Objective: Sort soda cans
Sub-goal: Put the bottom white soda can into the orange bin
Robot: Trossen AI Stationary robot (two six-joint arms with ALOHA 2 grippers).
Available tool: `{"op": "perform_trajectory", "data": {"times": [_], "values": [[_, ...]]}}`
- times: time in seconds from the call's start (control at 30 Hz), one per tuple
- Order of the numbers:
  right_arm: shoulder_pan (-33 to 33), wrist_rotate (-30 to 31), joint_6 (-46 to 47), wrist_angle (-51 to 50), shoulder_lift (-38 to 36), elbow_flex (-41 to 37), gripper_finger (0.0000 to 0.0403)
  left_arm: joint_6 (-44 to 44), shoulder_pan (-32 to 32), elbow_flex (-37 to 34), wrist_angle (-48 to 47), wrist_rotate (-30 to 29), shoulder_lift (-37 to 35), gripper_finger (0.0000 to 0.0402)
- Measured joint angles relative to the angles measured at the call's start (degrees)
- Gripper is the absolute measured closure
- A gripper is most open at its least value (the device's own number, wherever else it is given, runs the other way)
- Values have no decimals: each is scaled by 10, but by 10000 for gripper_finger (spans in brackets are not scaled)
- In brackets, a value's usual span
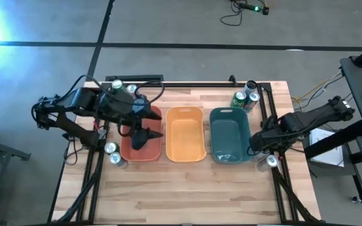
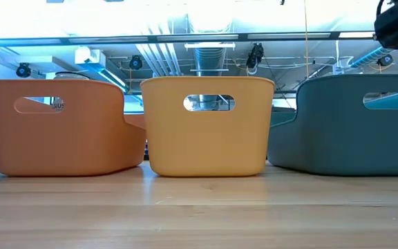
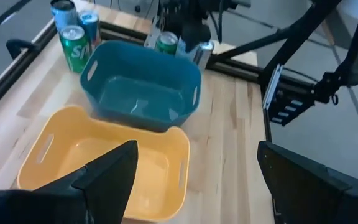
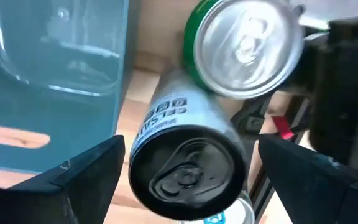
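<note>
Soda cans stand in groups at the table's corners: far left (image 1: 117, 86), near left (image 1: 113, 154), far right (image 1: 244, 98) and near right (image 1: 270, 161). My left gripper (image 1: 142, 135) hangs open over the red bin (image 1: 129, 150), with nothing between its fingers (image 3: 114, 174). My right gripper (image 1: 261, 148) is open at the teal bin's (image 1: 230, 135) right side, over the near-right cans. Its fingers (image 4: 86, 174) stand on either side of a grey can with a dark top (image 4: 185, 165) without touching it. A green can (image 4: 247, 43) stands just behind it.
A yellow bin (image 1: 185, 133) stands between the red and teal bins; all three sit in a row across the table's middle (image 2: 206, 124). Black frame rails (image 1: 275, 125) run along the table's left and right edges. Bare wood lies toward the near edge (image 1: 187, 194).
</note>
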Motion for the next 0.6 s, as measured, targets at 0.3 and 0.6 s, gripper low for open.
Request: {"op": "perform_trajectory", "data": {"times": [0.3, 0.6], "values": [[0, -35, -9, 12, 7, -31, 39, 1, 0, 0, 17, 0, 0, 86], [0, -27, -13, 12, 6, -31, 79, 1, 0, 0, 20, 0, 16, 86]]}}
